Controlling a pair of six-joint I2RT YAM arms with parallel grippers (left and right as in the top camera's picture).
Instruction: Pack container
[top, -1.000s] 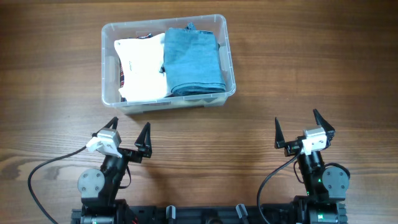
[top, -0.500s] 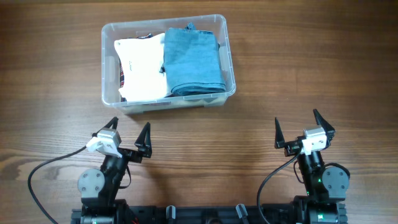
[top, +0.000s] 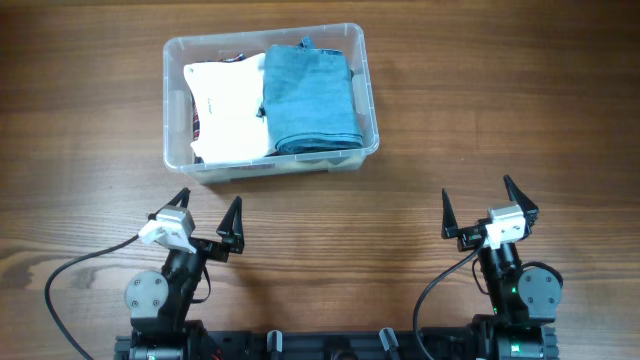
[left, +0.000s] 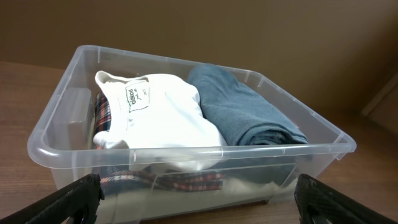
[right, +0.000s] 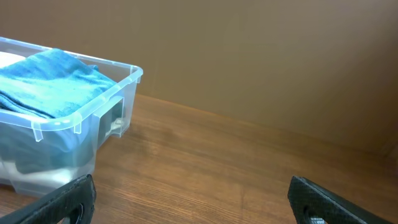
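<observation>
The clear plastic container stands at the back left of the table. It holds a folded white garment, a folded blue cloth and a plaid cloth underneath. It also shows in the left wrist view and at the left of the right wrist view. My left gripper is open and empty, near the front edge, in front of the container. My right gripper is open and empty at the front right, apart from the container.
The wooden table surrounds the container. A black cable loops beside the left arm's base. A brown wall rises behind the table in the wrist views.
</observation>
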